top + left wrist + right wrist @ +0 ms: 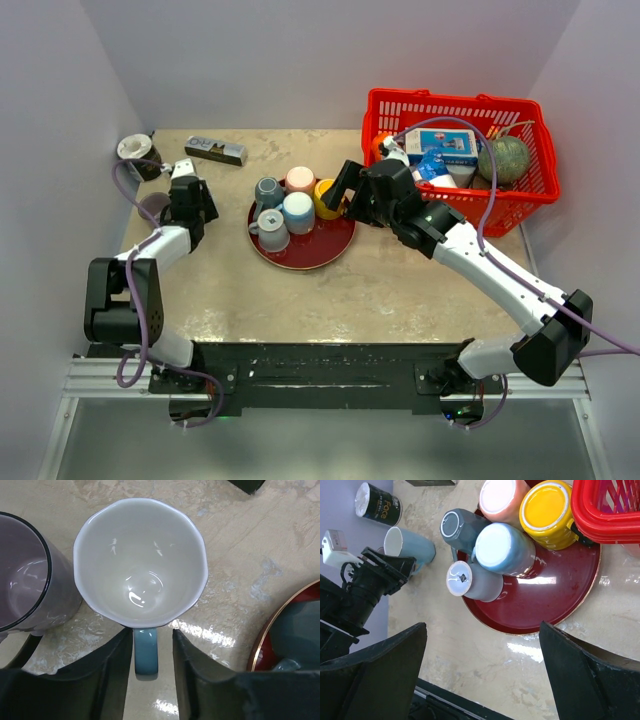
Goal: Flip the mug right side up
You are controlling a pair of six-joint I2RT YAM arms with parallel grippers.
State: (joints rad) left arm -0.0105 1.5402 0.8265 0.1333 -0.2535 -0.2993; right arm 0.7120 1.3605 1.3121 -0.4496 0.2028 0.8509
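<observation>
Your mug (140,565) stands right side up on the tabletop (240,545), its white inside facing the left wrist camera. It sits left of the red tray (555,595) and touches, or nearly touches, a purple cup (25,575) on its left. Your left hand (153,645) is released: its two fingers flank the blue handle (146,652), with a clear gap on the right side. Your right hand (482,627) is spread wide and grasps nothing, hovering over the right edge of the tray. On the tray, a yellow mug (547,510), a pink mug (500,497) and three bluish ones rest bottom up. A red basket (460,150) of groceries stands at the far right.
</observation>
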